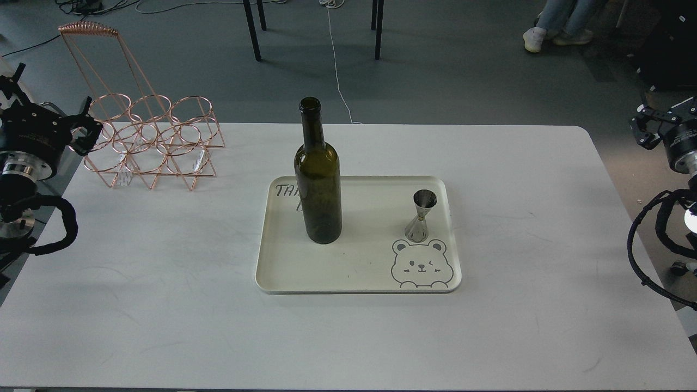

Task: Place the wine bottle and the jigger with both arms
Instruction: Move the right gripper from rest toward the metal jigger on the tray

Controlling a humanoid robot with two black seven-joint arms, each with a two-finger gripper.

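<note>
- You have the wine bottle standing upright on the left half of the cream tray, uncapped, partly covering some handwritten lettering on the tray.
- You'll find the jigger upright on the tray's right side, well apart from the bottle and just beyond the printed bear face in the near right corner.
- The tray sits about mid-table on the white table.
- Your left gripper hangs at the far left edge of the table, just beside the copper wire rack; its fingers look parted, holding nothing.
- Your right gripper is off the table's far right edge, well apart from the tray; it is small and dark, so you cannot tell how its jaws stand.
- Beyond the table you see grey floor, black furniture legs and a person's shoes.
</note>
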